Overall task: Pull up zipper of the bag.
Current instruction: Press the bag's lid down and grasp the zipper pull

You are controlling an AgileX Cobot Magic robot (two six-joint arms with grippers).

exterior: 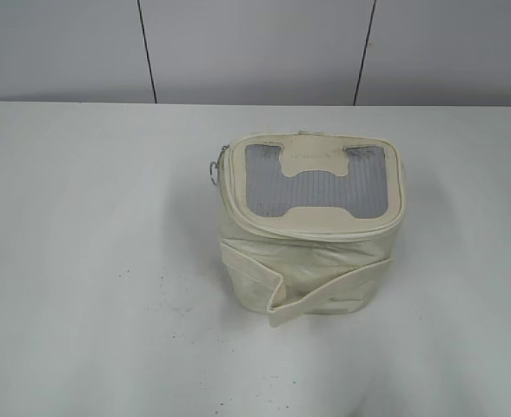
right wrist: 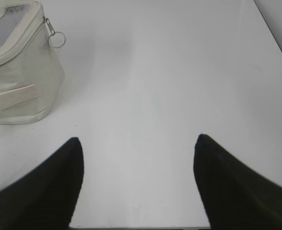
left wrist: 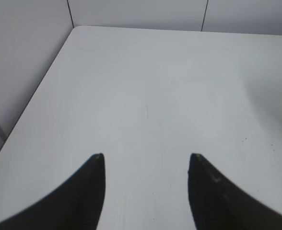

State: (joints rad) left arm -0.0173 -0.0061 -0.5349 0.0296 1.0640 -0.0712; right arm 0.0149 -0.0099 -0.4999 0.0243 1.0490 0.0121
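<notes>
So, you have the bag (exterior: 312, 228) standing upright near the middle of the white counter (exterior: 82, 261), a little toward the right and toward the back in the exterior view. On its top, the cream bone-shaped patch (exterior: 315, 168) carries a small line of writing, but it is too faint to read. The zipper (exterior: 238, 208) runs round the lid rim, and a silver ring pull (exterior: 212, 171) hangs at the left side of the lid; in the right wrist view you see another ring pull (right wrist: 56, 39) at the bag's upper corner. The wide strap band (exterior: 277, 291) crosses the front, and its end stands away from the body. Your left end effector (left wrist: 146, 160) is released, its two dark fingers (left wrist: 90, 191) wide apart above bare counter, with the counter's left edge and far corner close to the wall. Your right end effector (right wrist: 138, 143) is also released, holding nothing, and the bag lies well apart from it, at the upper left of its view. Open counter surrounds the bag on all sides; the right edge shows in the right wrist view.
</notes>
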